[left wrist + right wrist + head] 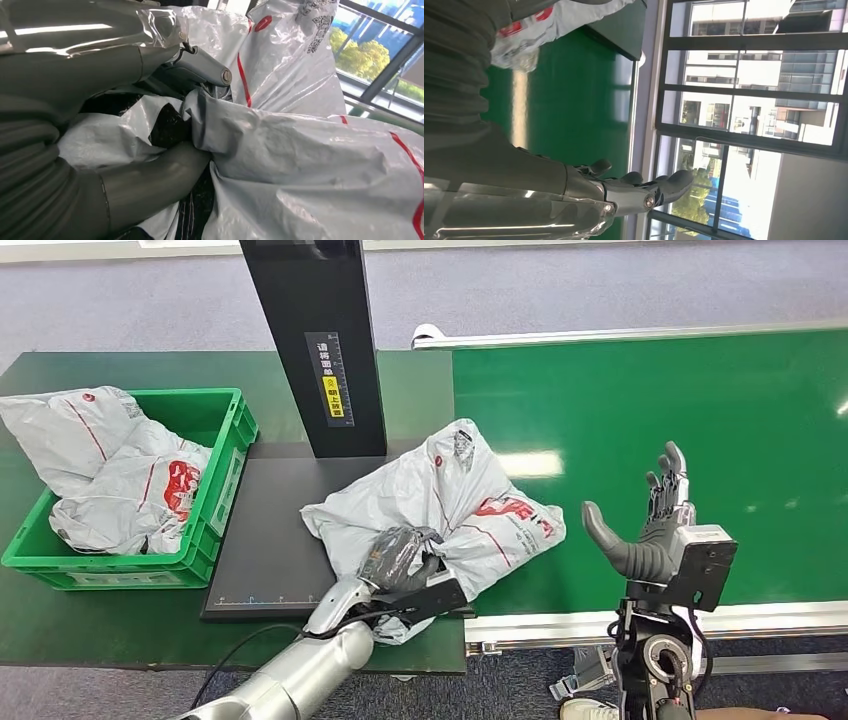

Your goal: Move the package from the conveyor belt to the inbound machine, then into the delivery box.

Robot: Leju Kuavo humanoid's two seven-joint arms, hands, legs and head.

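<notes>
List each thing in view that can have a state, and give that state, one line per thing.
Package: crumpled, held up half over the black scanner plate, half over the belt, gripped.
Left robot hand: closed on the package's near edge.
Right robot hand: open, empty, raised over the belt.
Crate: holding two other bags.
Belt: bare past the package.

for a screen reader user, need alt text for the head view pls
The robot's left hand grips a white plastic package held up over the black inbound machine, beside a green crate of packages. Its right hand is open over the green conveyor belt.
</notes>
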